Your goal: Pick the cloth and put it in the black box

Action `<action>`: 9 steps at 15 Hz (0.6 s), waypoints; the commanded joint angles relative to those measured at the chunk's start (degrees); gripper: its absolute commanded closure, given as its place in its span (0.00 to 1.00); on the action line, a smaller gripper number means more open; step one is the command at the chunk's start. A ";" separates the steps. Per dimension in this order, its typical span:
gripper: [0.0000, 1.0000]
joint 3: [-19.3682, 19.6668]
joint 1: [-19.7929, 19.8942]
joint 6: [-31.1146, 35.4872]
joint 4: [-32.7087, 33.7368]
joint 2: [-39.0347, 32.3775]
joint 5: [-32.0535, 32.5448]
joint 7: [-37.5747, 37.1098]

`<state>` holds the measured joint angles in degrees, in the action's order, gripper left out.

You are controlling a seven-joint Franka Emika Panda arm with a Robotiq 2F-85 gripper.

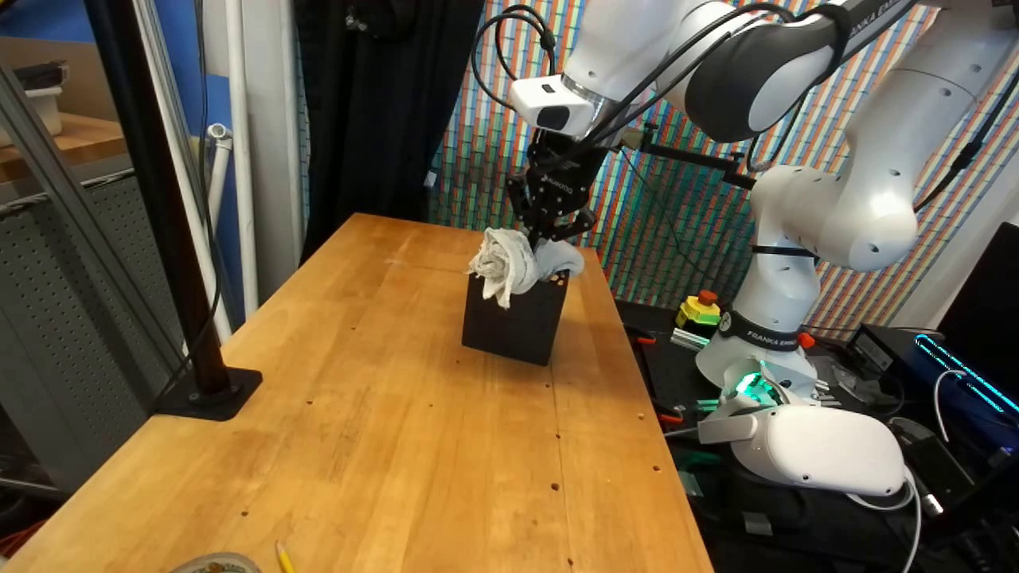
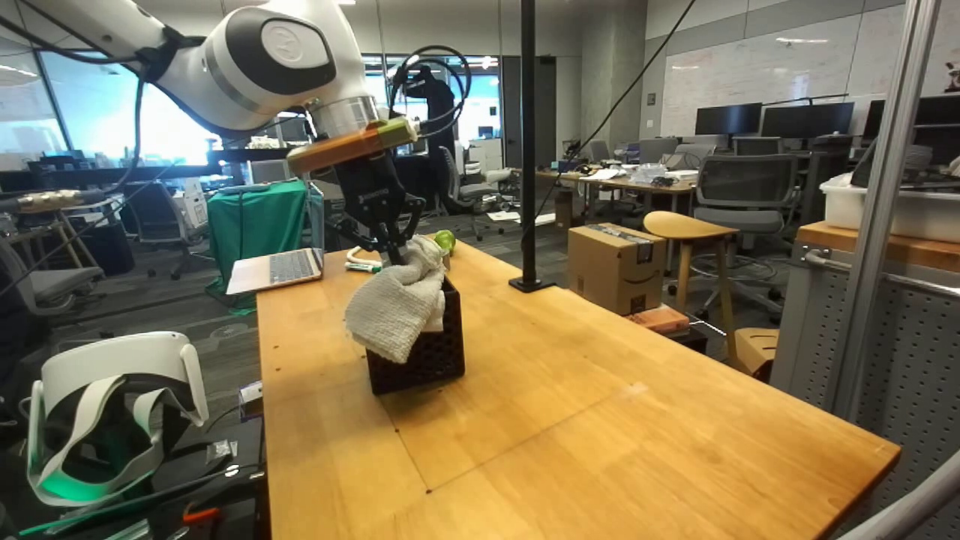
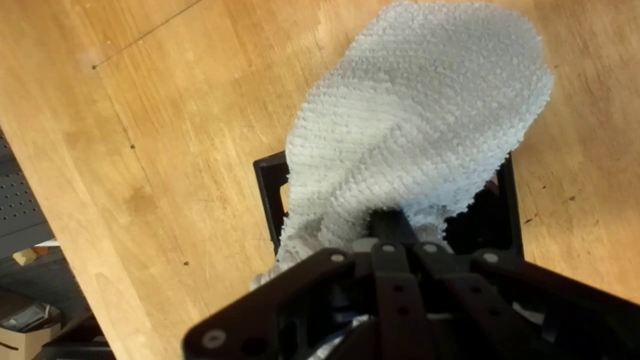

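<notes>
Cloth (image 3: 410, 130): lies bunched across the mouth of the box (image 1: 513, 326), spills past the rim on more than one side, and reaches to an indiscernible depth within. In an exterior view, drops as a broad flap (image 2: 394, 319) down the outside at left; in an exterior view, falls also as a narrow tail (image 1: 503, 288) over the near wall, beside a rounded lump (image 1: 561, 256) at right. In the wrist view, hides most of the opening, leaving a dark patch of interior at right and a strip of rim at left.

Gripper (image 3: 392, 227): clenched, fingers together and pointing down over the box, tips sunk among the folds of the cloth; too deeply buried to show any pinch on the fabric.

Box: in an exterior view, stands on the table (image 1: 382, 398) close to the right edge and toward the far end, beneath the arm (image 1: 860, 191), based at right beyond the table edge.

Surroundings: in an exterior view, a pole (image 1: 155, 183) at the left table edge, a pencil (image 1: 284, 557) at the near end, a headset (image 1: 824, 450) at near right, off the table. In an exterior view, a laptop (image 2: 289, 268) at far left, a carton (image 2: 611, 270) at right, and just right of it a stool (image 2: 686, 225).
</notes>
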<state>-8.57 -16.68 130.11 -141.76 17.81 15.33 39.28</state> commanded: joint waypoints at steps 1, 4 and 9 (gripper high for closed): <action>1.00 0.75 0.61 2.65 1.68 -3.37 0.14 3.28; 0.99 1.30 0.98 4.01 1.73 -5.76 -0.55 5.23; 0.99 2.03 1.36 4.71 1.90 -8.61 -2.90 8.61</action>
<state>-6.97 -16.19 133.21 -140.79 12.34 14.41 44.47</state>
